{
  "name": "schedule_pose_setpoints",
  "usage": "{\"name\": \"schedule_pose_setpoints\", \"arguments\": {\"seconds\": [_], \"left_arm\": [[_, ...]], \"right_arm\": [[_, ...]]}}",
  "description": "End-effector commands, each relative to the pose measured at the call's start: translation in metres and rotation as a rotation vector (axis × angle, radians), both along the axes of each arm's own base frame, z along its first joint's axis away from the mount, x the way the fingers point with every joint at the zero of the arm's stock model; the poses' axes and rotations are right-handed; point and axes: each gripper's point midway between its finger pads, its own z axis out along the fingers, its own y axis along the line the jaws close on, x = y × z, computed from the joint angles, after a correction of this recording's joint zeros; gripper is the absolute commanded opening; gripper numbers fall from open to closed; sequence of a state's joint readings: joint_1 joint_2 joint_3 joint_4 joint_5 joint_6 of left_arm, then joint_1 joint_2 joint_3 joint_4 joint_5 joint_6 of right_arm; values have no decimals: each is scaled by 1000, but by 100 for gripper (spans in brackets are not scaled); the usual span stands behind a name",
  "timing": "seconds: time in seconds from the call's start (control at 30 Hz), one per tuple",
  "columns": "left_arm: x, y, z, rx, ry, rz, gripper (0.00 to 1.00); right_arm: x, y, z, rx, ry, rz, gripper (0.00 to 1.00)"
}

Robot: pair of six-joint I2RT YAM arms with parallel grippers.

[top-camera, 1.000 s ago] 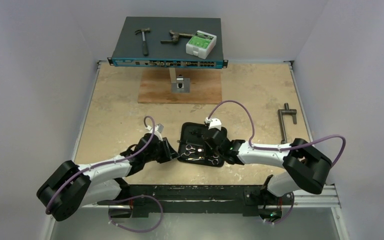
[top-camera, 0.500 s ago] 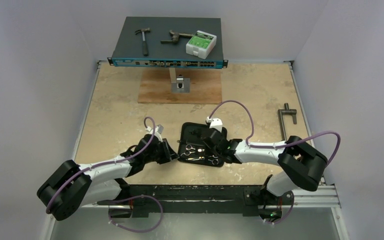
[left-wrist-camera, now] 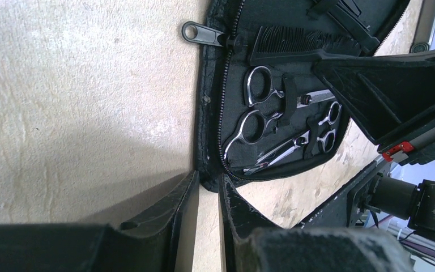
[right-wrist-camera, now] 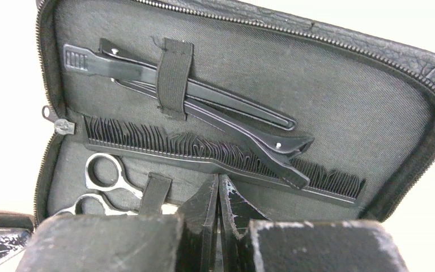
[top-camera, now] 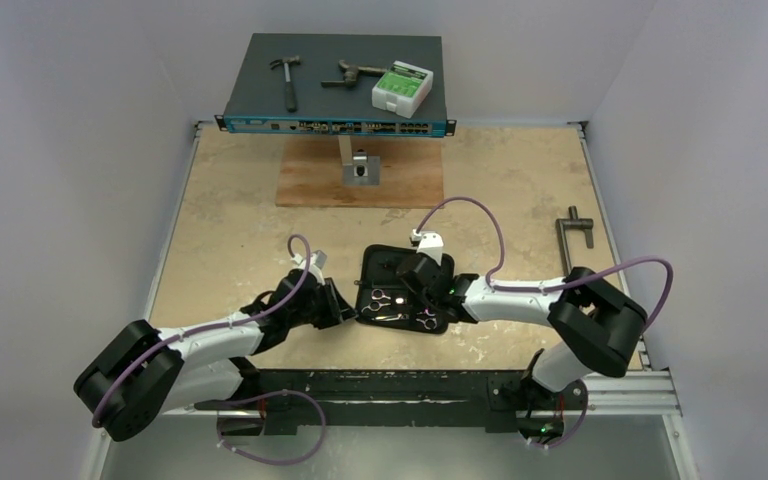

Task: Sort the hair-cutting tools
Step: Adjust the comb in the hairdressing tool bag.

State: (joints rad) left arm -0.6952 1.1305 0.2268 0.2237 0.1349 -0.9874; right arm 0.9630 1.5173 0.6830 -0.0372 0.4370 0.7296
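**Black zip case: R gripper at the comb, L gripper at the rim**

Black zip case (top-camera: 374, 262) lies open near-centre on the table (top-camera: 240, 220), betw. the two arms, w/ the hair tools inside. R gripper (right-wrist-camera: 218, 184) hangs over its near half. Its fingers are pressed together w/ nothing seen betw. them, tips just near of the comb (right-wrist-camera: 164, 144). L gripper (left-wrist-camera: 208, 175) sits low at the case's left-near corner. Its fingers are parted by a slit w/ bare table showing through, so it isn't clamped on anything visible.

Step in hand, prob.: settling the comb, which lies loose across the lining. To do it well:
- Keep L gripper against the rim so the case can't skate.
- Work R gripper's tips low & slow.
- Push on the comb's spine, not the teeth.
- Steer clear of the elastic strap (right-wrist-camera: 174, 73) and the clip tail lying over the comb.

Count:
- Scissors x2: larger pair (left-wrist-camera: 316, 96) and smaller pair (left-wrist-camera: 286, 148), both in the near half.
- Comb x1.
- Hair clip (right-wrist-camera: 221, 105), under the strap in the far half: at least 1, maybe 2 stacked, can't split them.
- Off-task: hammer (top-camera: 285, 78) x1 at the far end, T-bar (top-camera: 567, 245) x1 at right.
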Motion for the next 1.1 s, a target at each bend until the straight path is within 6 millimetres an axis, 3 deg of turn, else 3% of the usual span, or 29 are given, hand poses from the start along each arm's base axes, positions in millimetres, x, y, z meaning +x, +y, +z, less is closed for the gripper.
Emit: {"name": "schedule_pose_setpoints", "arguments": {"seconds": [0.0,0.23,0.37,0.53,0.7,1.07], "left_arm": [[2,-4,5,-22,-29,-7,18],[3,-5,8,-29,-35,-11,18],[3,-6,8,-33,-35,-12,18],[2,-5,8,-34,-34,-14,18],[0,-3,8,-30,-35,-9,18],[-1,-2,7,-30,-32,-12,18]], "right_arm": [[15,13,20,45,-55,-38,0],[10,14,45,105,-97,9,0],[3,32,52,152,-92,93,0],[-2,53,41,139,-56,160,0],[-3,60,29,109,-29,172,0],[5,49,10,37,-10,81,0]]}}
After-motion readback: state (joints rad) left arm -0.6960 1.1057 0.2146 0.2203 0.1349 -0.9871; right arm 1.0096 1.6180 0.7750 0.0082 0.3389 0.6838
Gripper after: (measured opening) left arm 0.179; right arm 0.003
